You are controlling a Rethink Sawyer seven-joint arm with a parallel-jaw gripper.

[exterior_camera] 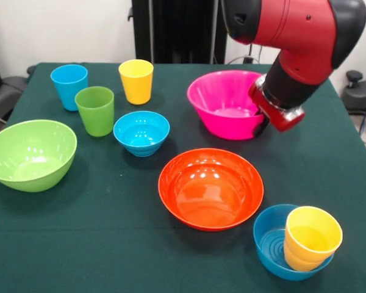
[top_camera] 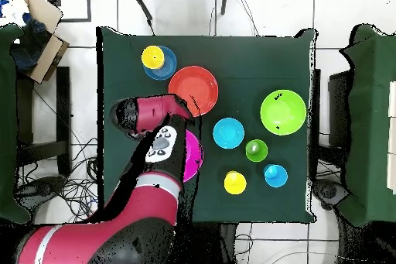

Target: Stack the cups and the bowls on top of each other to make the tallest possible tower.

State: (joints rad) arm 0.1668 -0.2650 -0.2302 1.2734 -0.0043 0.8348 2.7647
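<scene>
Table: green cloth [exterior_camera: 329,165] lying under scattered pieces.
Gripper [exterior_camera: 260,125]: I am at the rim of the large glossy pink plastic bowl [exterior_camera: 222,101]; finger state unclear, cannot tell whether they are closed on it.
Risk: I am possibly pulling its rim, sliding it.

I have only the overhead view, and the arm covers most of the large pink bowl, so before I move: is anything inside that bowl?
Observer: In the front view, the part of the large glossy pink plastic bowl that shows is empty. The gripper is at its rim on the picture's right and hides a little of the inside.
Operator: And the yellow cup in the blue bowl, is it standing straight?
Observer: No. The squat yellow-orange plastic cup is tilted and leans on the wall of the small blue plastic bowl.
Operator: Is the gripper touching the pink bowl?
Observer: Yes, it seems to be; I cannot tell whether its fingers are closed on the rim.
</scene>
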